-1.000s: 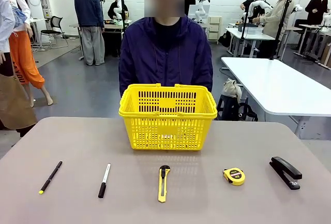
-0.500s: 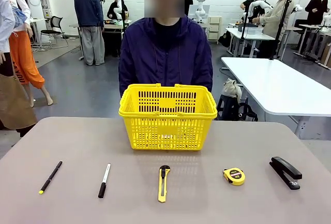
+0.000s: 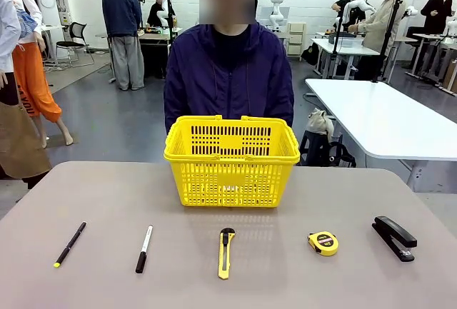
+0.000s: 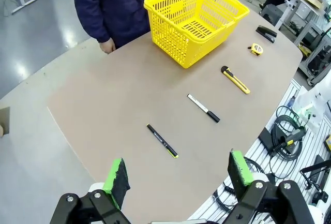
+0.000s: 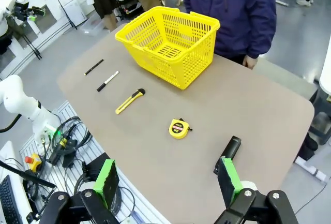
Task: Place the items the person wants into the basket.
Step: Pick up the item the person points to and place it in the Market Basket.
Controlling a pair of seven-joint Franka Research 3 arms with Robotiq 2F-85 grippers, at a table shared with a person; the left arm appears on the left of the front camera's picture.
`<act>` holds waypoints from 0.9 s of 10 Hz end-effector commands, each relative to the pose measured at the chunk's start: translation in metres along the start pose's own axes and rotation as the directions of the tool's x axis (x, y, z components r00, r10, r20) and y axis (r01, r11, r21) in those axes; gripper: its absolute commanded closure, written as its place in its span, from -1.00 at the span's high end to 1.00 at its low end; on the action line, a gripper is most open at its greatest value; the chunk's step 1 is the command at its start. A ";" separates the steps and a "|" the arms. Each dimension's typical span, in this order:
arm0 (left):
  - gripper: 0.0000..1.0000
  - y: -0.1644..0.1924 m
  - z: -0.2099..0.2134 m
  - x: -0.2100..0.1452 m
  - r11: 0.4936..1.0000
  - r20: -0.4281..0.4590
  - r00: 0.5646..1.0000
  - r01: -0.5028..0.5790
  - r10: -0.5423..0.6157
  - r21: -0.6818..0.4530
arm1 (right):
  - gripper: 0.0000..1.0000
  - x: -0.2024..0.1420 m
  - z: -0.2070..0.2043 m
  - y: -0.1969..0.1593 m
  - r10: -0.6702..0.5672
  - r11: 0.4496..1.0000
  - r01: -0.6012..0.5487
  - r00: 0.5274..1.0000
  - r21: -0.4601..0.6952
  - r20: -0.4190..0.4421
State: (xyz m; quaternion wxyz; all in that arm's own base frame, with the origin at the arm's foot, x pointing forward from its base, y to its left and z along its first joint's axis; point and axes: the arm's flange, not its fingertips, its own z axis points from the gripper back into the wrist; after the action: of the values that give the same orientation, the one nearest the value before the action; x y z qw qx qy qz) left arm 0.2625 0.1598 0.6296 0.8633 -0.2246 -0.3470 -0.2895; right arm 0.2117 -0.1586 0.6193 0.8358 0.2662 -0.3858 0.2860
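A yellow basket (image 3: pixel 231 160) (image 4: pixel 195 22) (image 5: pixel 168 44) stands at the table's far side, in front of the person (image 3: pixel 228 73) in a dark purple-blue jacket. In a row along the near side lie a black pen with a yellow tip (image 3: pixel 69 244) (image 4: pixel 162 140) (image 5: pixel 93 67), a white marker with a black cap (image 3: pixel 143 249) (image 4: pixel 203 108) (image 5: pixel 107 80) and a round yellow-and-black tape measure (image 3: pixel 323 242) (image 4: pixel 255 49) (image 5: pixel 178 128). My left gripper (image 4: pixel 178 175) hangs open high above the table's left end. My right gripper (image 5: pixel 168 182) hangs open high above the right end. Both hold nothing.
A yellow utility knife (image 3: pixel 226 252) (image 4: pixel 235 79) (image 5: pixel 130 101) lies between marker and tape measure. A black stapler (image 3: pixel 393 237) (image 4: pixel 266 33) (image 5: pixel 228 154) sits at the row's right end. The person's hands (image 4: pixel 107 46) (image 5: pixel 250 61) hang down behind the far table edge. Cables and boxes lie below the near edge.
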 end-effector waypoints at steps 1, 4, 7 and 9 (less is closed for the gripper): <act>1.00 0.000 0.002 0.001 1.000 0.002 1.000 0.013 -0.013 -0.007 | 1.00 0.002 -0.001 0.000 0.008 1.000 -0.008 1.000 0.009 0.010; 1.00 0.000 0.002 0.001 1.000 0.002 1.000 0.013 -0.013 -0.007 | 1.00 0.002 -0.001 0.000 0.008 1.000 -0.008 1.000 0.009 0.010; 1.00 0.000 0.002 0.001 1.000 0.002 1.000 0.013 -0.013 -0.007 | 1.00 0.002 -0.001 0.000 0.008 1.000 -0.008 1.000 0.009 0.010; 1.00 0.000 0.002 0.001 1.000 0.002 1.000 0.013 -0.013 -0.007 | 1.00 0.002 -0.001 0.000 0.008 1.000 -0.008 1.000 0.009 0.010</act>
State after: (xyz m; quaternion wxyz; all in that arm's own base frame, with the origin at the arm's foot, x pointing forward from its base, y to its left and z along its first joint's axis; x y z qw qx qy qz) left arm 0.2625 0.1592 0.6302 0.8639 -0.2238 -0.3468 -0.2887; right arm 0.2117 -0.1586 0.6193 0.8358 0.2661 -0.3857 0.2861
